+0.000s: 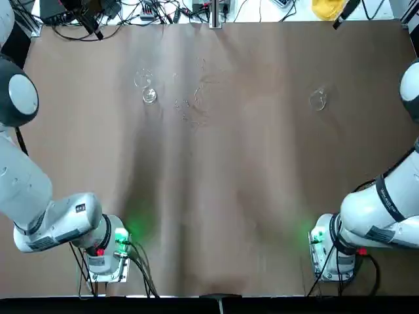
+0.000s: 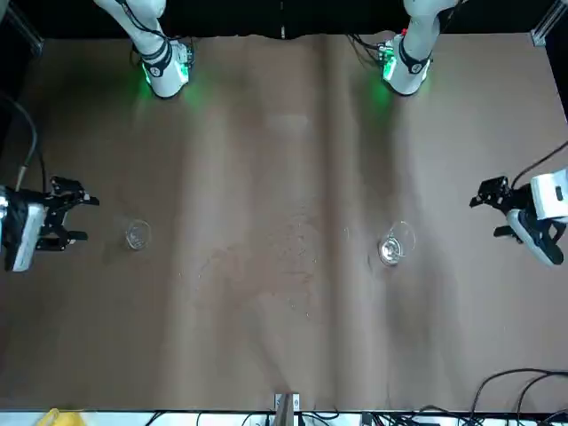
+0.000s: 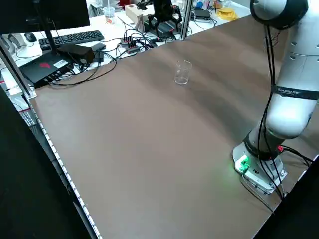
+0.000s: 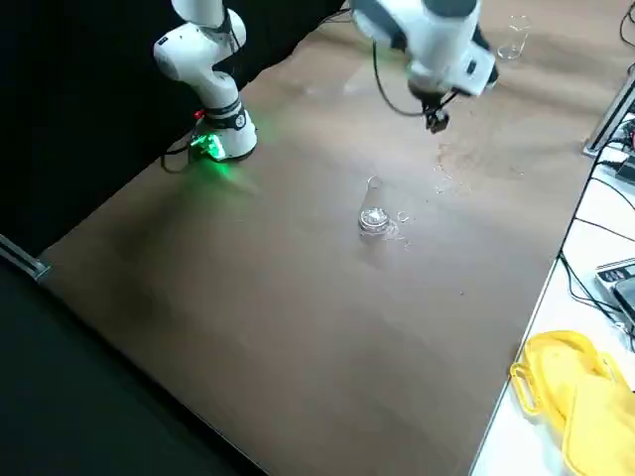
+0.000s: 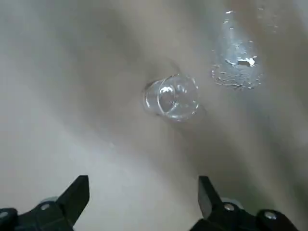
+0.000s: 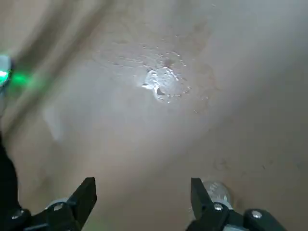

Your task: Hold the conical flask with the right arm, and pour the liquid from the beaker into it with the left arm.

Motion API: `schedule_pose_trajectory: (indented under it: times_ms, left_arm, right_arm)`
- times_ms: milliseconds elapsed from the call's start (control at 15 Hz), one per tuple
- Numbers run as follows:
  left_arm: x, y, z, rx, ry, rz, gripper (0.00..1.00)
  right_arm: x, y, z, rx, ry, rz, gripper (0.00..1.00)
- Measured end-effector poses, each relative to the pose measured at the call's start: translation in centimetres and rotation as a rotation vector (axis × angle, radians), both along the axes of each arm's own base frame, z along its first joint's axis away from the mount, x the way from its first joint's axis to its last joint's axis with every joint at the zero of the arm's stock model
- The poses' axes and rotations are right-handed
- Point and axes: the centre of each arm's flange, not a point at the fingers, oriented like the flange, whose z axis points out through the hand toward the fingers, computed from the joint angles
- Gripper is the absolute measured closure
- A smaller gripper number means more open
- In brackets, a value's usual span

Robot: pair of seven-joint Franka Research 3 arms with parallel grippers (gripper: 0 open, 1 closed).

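The beaker (image 1: 149, 95) was seen standing upright on the brown table (image 1: 222, 196), in the far left part, its bright whitish bottom showing through the wide rim from overhead. The conical flask (image 1: 319, 99) was placed upright in the far right part of the table, well apart from the beaker, and appeared from above only as a faint ring. Between the two vessels, nearer the beaker, a wet patch (image 1: 193, 104) with scattered droplets was spread over the table surface. The left gripper (image 2: 486, 197) was held above the table's left edge, level with the beaker and apart from it; in the left wrist view its fingers (image 5: 77, 192) were spread wide with nothing between them, and the beaker (image 5: 171, 96) was seen beyond them, beside the glistening wet patch (image 5: 236, 67). The right gripper (image 2: 84, 217) was held above the table's right side, apart from the conical flask (image 2: 138, 234); in the right wrist view its fingers (image 6: 86, 195) were likewise spread apart and empty, with the wet patch (image 6: 163, 84) visible beyond them. Both arm bases, each lit by a green light, were set at the near edge of the table. Cables and a yellow object (image 4: 575, 397) were seen lying beyond the far edge.
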Motion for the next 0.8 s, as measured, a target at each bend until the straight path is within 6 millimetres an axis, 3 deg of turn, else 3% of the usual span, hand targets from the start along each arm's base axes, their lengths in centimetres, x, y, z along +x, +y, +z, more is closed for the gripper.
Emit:
schedule_pose_trajectory:
  times_ms: [267,400,467,800]
  left_arm:
    - [-2.6,-2.7,3.7,0.162,0.091,0.303,0.00]
    - [-3.7,-4.0,5.3,0.227,0.111,0.439,0.00]
    - [-4.3,-4.6,6.1,0.248,0.112,0.487,0.00]
    - [-7.5,-5.7,11.1,0.274,0.053,0.594,0.00]
  right_arm:
    - [-0.6,5.5,2.9,-0.179,0.042,-0.160,0.11]
    - [-1.0,7.1,3.9,-0.253,0.056,-0.243,0.07]
    - [-1.3,7.5,4.6,-0.272,0.060,-0.281,0.01]
    - [-3.2,7.2,7.7,-0.382,0.072,-0.398,0.00]
